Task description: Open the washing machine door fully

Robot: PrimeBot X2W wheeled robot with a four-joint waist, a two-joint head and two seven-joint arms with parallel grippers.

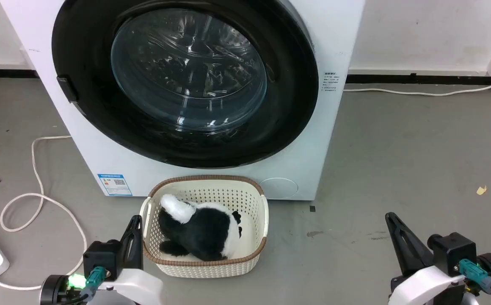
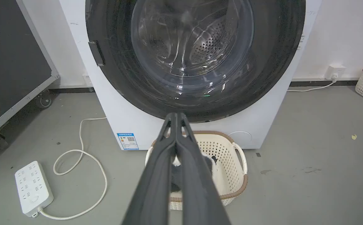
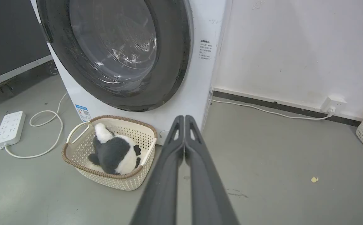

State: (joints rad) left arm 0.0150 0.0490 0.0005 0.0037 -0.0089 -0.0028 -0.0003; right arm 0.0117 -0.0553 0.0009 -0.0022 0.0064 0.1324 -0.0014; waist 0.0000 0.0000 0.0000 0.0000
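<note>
Two hazards are judged. On the washing machine (image 1: 338, 34) the washing machine door (image 1: 186, 80) lies shut, its glossy rim easily slipped off; the basket (image 1: 205, 178) just before the machine may be knocked. Left gripper (image 2: 176, 116) and right gripper (image 3: 184, 118) are pinched together.

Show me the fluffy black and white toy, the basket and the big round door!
plush toy (image 1: 203, 233), head view, on its black back.
basket (image 1: 205, 177), head view, on its brown far rim.
washing machine door (image 1: 188, 70), head view, on the middle of its glass window.

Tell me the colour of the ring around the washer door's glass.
Glossy black, on the washing machine door; clearest in the head view.
</note>
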